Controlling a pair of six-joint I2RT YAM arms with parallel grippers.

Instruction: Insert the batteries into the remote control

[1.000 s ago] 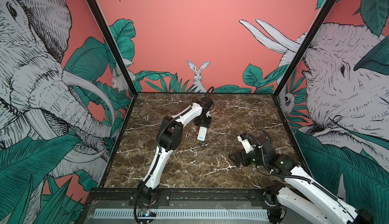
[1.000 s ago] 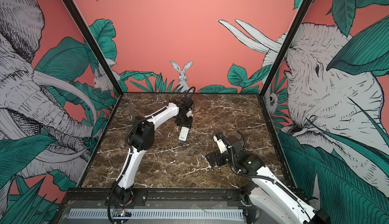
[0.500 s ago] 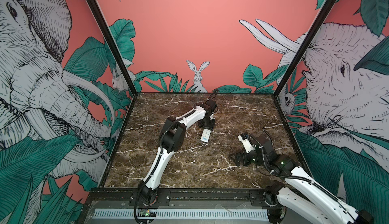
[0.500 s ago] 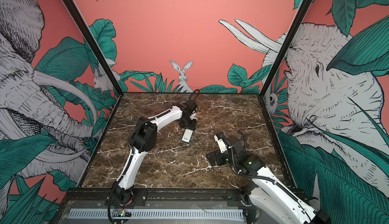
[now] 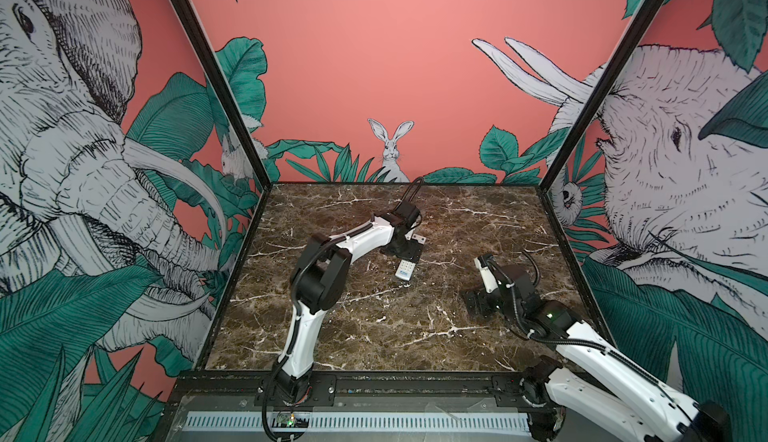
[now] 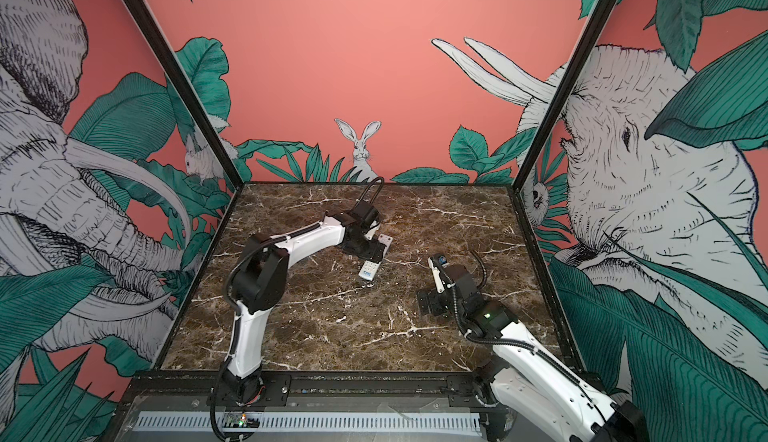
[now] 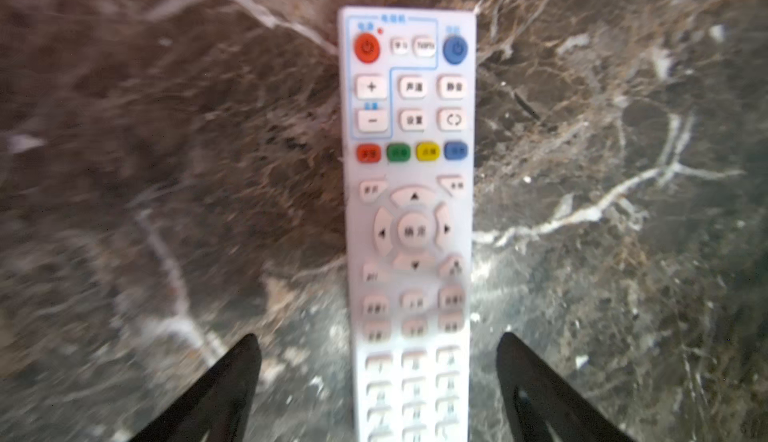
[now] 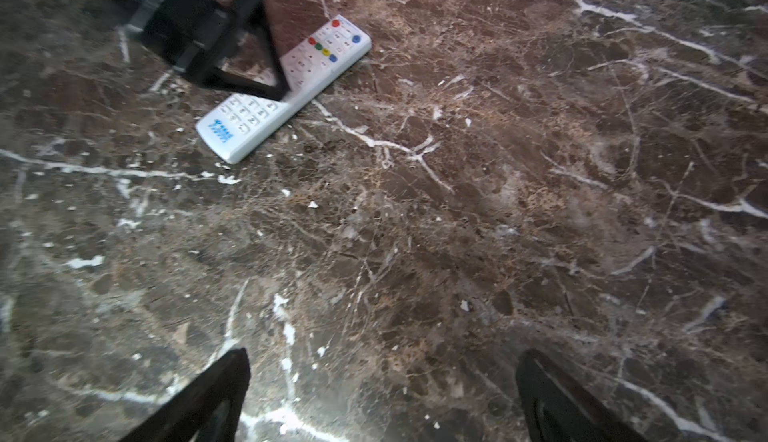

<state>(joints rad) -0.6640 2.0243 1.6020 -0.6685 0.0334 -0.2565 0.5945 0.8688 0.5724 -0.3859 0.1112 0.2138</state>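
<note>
- The remote control lies face-up, its long axis running front-to-back, logo end nearest the front.
- My left gripper straddles it, spread, not touching.
- My right gripper is spread too.

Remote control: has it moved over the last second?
Yes, slightly. In both top views the remote control has shifted right, away from the table's left edge; it now lies flat between the open jaws of the left gripper.
</note>
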